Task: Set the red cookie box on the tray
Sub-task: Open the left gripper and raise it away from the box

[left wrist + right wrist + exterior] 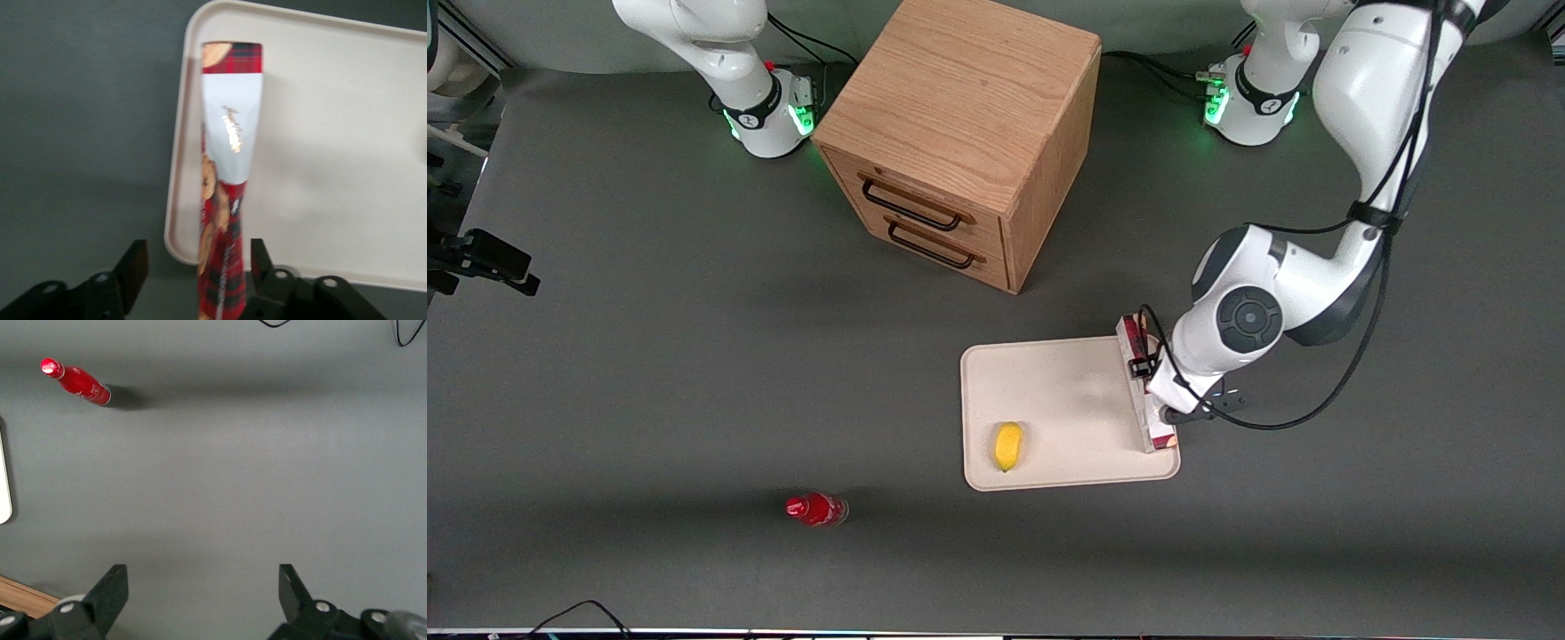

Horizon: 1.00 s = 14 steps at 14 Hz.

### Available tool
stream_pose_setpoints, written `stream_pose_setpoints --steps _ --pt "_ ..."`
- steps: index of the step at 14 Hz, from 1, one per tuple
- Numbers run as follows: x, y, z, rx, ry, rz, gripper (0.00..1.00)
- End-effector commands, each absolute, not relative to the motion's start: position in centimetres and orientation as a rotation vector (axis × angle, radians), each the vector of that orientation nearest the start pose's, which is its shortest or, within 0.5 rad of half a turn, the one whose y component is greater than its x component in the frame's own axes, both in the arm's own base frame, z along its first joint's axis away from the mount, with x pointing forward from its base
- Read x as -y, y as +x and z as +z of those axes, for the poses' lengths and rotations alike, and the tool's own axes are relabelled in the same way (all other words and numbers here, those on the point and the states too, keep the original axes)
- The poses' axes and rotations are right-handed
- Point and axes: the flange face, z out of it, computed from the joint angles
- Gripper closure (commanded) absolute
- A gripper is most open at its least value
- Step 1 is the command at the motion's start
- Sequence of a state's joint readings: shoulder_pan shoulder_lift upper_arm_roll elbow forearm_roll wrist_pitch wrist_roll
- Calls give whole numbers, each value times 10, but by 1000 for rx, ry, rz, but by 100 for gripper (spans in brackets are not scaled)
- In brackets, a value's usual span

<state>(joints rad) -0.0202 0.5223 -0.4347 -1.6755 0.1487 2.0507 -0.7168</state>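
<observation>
The red cookie box (1145, 400) stands on its narrow side on the cream-white tray (1049, 391), along the tray's rim toward the working arm's end of the table. In the left wrist view the box (230, 133) shows a white and red tartan face and runs along the tray's (333, 167) rim. My left gripper (1152, 389) is low over the box's middle. Its fingers (137, 267) are spread to either side of the box, with a clear gap on one side. The gripper (197, 250) is open and straddles the box.
A yellow banana (1008, 446) lies on the tray nearer the front camera. A small red bottle (815, 509) lies on the table toward the parked arm's end, and shows in the right wrist view (77, 381). A wooden drawer cabinet (960, 133) stands farther from the camera.
</observation>
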Motion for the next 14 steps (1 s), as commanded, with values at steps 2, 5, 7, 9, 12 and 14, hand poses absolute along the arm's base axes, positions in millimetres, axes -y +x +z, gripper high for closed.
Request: stream_pose_setpoints --steps 2,5,7,9,12,14 --pt "208 595 416 318 -3098 218 0" --pt "143 568 495 158 -3110 310 0" --pt "76 539 550 29 -3152 382 0" --pt "29 508 588 -91 -3170 405 0" --pt "-3 452 615 -199 -3155 362 0" --pt "-11 436 623 -164 -3146 350 0"
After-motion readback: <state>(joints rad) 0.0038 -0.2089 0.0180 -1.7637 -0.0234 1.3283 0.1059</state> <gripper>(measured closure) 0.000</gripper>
